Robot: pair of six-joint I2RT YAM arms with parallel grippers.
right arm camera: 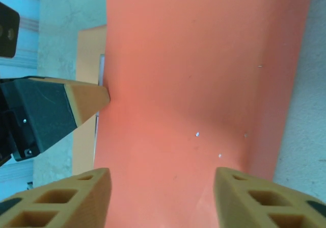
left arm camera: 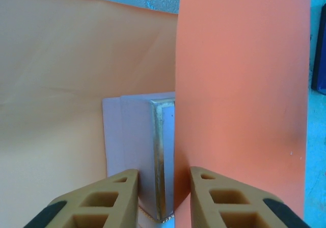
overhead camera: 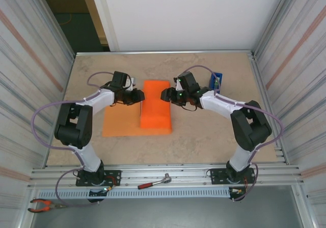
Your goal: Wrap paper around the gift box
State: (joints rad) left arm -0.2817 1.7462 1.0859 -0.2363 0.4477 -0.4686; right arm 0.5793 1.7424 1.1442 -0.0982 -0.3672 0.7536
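**One box, one orange sheet, two end effectors at the fold**

One sheet of the paper (overhead camera: pixel 155 108) lies mid-counter (overhead camera: pixel 204 131). Its left part is flat on the surface and its right part is folded up and over into a raised hump. One gift box (left arm camera: pixel 130 136) sits under that fold. The left wrist view shows a pale pink corner of it with a faint line across the top and a shiny strip down its side wall, resting on the flat part of the sheet. The orange flap (left arm camera: pixel 239 85) covers the rest.

Two arms meet at the hump from either side. The left end effector (overhead camera: pixel 140 96) is at the flap's left edge. In its own camera the jaws (left arm camera: pixel 164 174) stand narrow, with the box's side wall and the flap's edge in the slot between the fingers (left arm camera: pixel 119 187). Whether they actually pinch the paper cannot be told. From the right wrist view, one tan left fingertip (right arm camera: pixel 86 98) touches the flap's edge.

The right end effector (overhead camera: pixel 164 94) hangs over the top of the fold (right arm camera: pixel 188 85) with its jaws (right arm camera: pixel 162 174) wide apart and holding nothing.

One blue tape dispenser (overhead camera: pixel 216 79) stands at the far right of the counter, behind the right arm. On the metal frame at the near edge lie one red-handled tool (overhead camera: pixel 154 182) and one pair of orange-handled pliers (overhead camera: pixel 42 205).
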